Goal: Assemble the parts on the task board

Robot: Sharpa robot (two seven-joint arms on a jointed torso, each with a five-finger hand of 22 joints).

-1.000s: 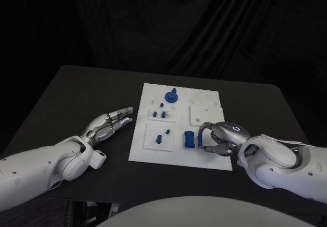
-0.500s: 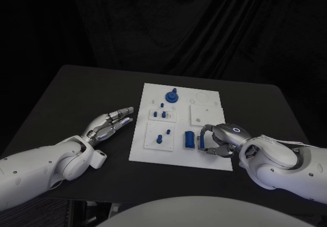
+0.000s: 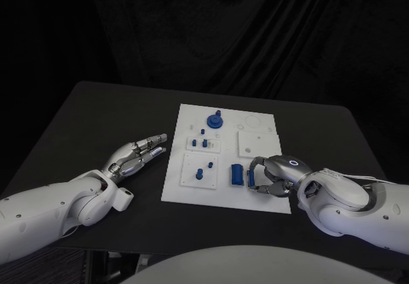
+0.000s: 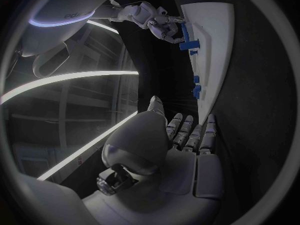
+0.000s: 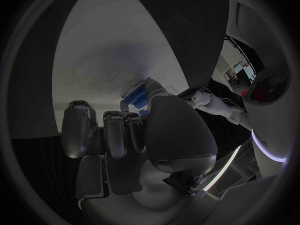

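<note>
Where visible, several blue parts (image 3: pixel 234 173) (about eight) on one task board (image 3: pixel 260 139)

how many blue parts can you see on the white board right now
8 clearly: the knob at the far end, two small pegs near it, two pegs mid-board, two pegs near-left, a block beside the right hand, plus one at its fingers. That hand may hide more.

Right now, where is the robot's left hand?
In the head view the left hand is held above the black table, fingers apart, just left of the white task board and touching no blue part.
</note>
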